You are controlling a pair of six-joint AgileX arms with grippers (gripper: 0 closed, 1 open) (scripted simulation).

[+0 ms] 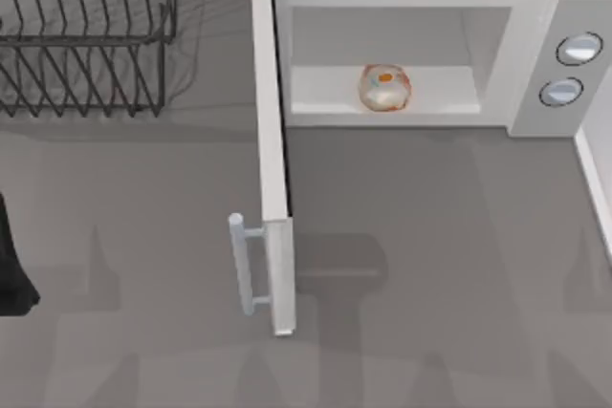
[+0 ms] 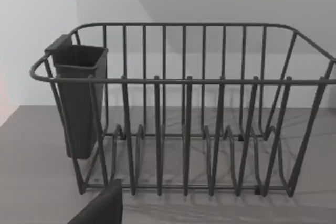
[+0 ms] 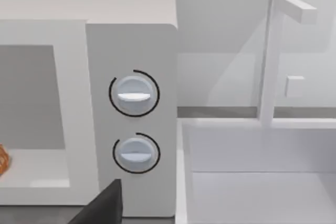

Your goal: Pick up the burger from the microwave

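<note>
Inside microwave, burger, door open

- No text, brand, number or sign can be read anywhere.
- The microwave carries two round knobs on its grey panel, each ringed by a plain dark arc, with no numerals or words.
- The microwave's door is blank white.
- The dish rack bears no label.
</note>
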